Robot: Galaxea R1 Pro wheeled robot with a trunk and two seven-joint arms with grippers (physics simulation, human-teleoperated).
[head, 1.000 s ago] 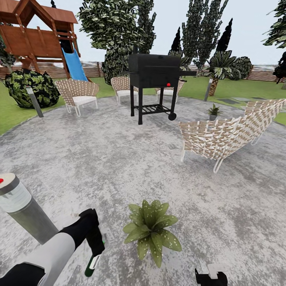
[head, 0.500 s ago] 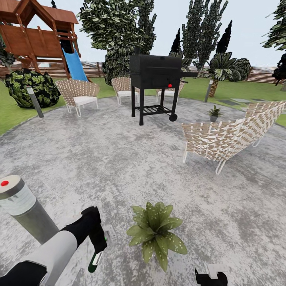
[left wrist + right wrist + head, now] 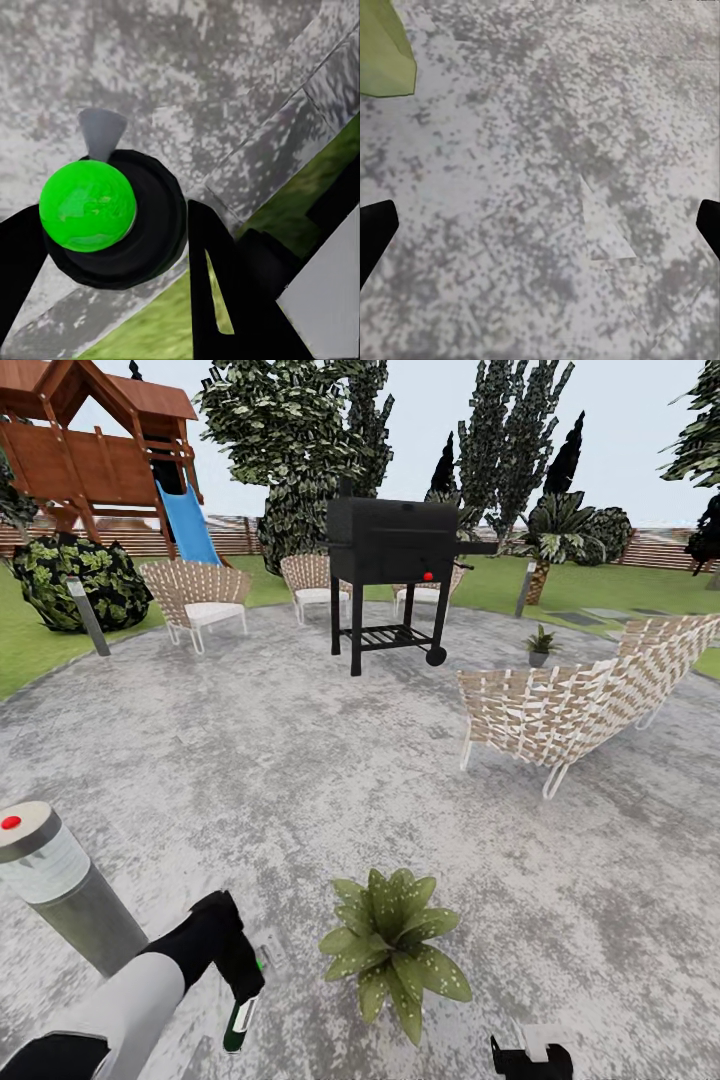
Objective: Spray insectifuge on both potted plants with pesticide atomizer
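Note:
My left gripper (image 3: 238,972) is shut on the pesticide atomizer (image 3: 240,1022), a slim dark green bottle with a white label that hangs down over the stone patio. In the left wrist view the atomizer (image 3: 88,205) shows end-on as a bright green disc in a black ring, with its pale spray part (image 3: 101,132) beyond, and the black fingers (image 3: 216,279) press on both sides. One potted plant (image 3: 394,948) sits just right of the bottle. The other potted plant (image 3: 540,643) stands far off beyond the woven chair. My right gripper (image 3: 530,1057) is low at the frame's bottom; it (image 3: 540,225) is open over bare stone, with a leaf (image 3: 382,52) at the corner.
A grey bollard lamp with a red dot (image 3: 52,880) stands close to my left arm. A woven chair (image 3: 560,705) is at the right and a black grill (image 3: 395,575) in the middle distance. More chairs (image 3: 200,598), a play frame with a blue slide (image 3: 185,520) and trees line the back.
The whole view shifted slightly at first, so the camera moved. Since half a second ago my left gripper has sunk a little with the atomizer. The right gripper stays put.

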